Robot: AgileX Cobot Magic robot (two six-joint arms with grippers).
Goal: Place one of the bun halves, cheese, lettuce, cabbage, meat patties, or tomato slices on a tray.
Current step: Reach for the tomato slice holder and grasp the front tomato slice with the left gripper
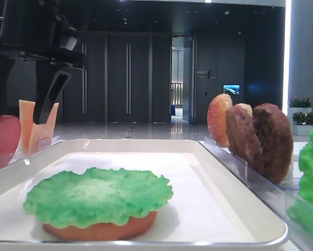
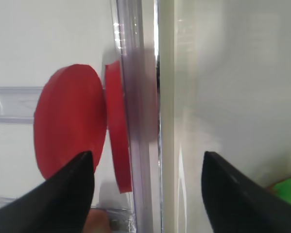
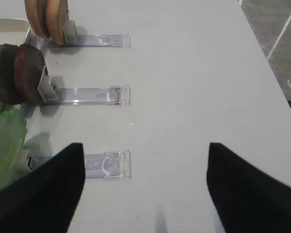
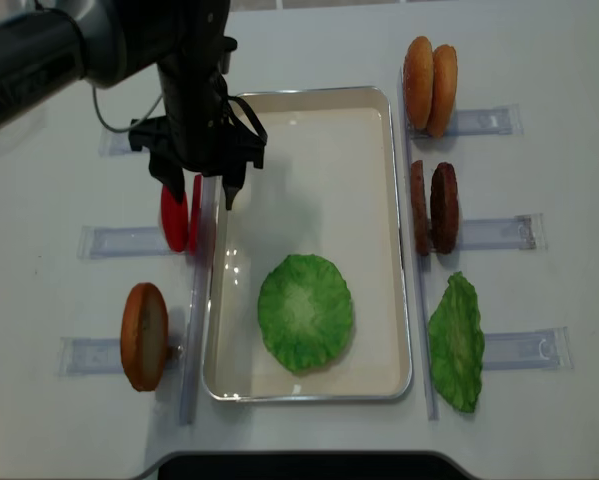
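Note:
The white tray (image 4: 309, 120) holds a ruffled green lettuce (image 4: 305, 312) lying on a flat bun half (image 1: 99, 230). Two red tomato slices (image 4: 176, 218) stand on edge in a clear rack just left of the tray. My left gripper (image 4: 199, 195) hangs open above them. In the left wrist view it (image 2: 145, 170) straddles the inner tomato slice (image 2: 117, 126) and the tray rim (image 2: 167, 97), with nothing gripped. My right gripper (image 3: 145, 165) is open over bare table. Whether the green leaf (image 4: 457, 340) in the right rack is lettuce or cabbage, I cannot tell.
Clear racks line both sides of the tray. On the right stand bun halves (image 4: 429, 72) and meat patties (image 4: 434, 207). A bun half (image 4: 144, 335) stands at the left front. Cheese slices (image 1: 36, 125) stand behind my left gripper's finger (image 1: 49, 99).

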